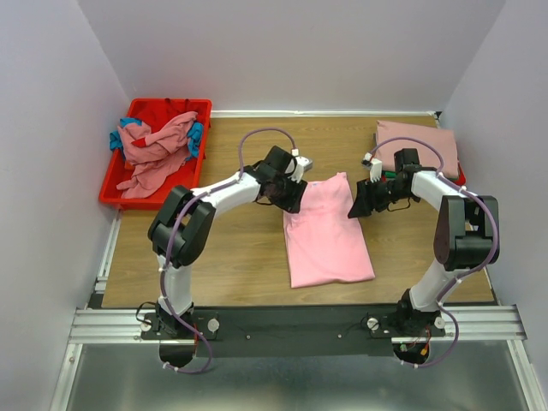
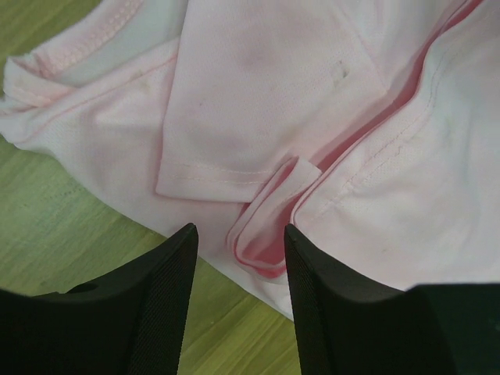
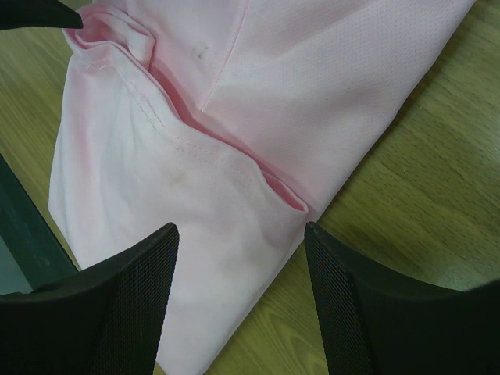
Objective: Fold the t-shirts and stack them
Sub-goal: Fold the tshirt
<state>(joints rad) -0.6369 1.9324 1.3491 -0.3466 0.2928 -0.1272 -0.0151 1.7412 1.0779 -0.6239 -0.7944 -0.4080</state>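
The left claw (image 2: 240,228) is open, with its two black fingers (image 2: 168,289) apart, and it holds nothing. A small turned-up bit of the pink t-shirt (image 1: 330,240) lies under the gap between them. I cannot tell if one finger brushes it. This claw hangs low over the shirt's far left corner. The right claw (image 3: 242,228) is open wider and holds nothing too. It hangs over the shirt's far right side, where the cloth edge meets the bare wood. The pink t-shirt lies flat in the middle of the table (image 1: 231,257), folded into a long shape that runs from the middle toward the near edge. Its sides are turned in, and a brighter pink line shows where the layers meet. At the far left corner sits a red bin (image 1: 116,195), sticking out a little past the left edge. In it a crumpled rose t-shirt (image 1: 158,154) lies in a heap on top of a teal t-shirt (image 1: 116,139). At the far right corner a folded rose t-shirt (image 1: 419,145) lies neat and flat.
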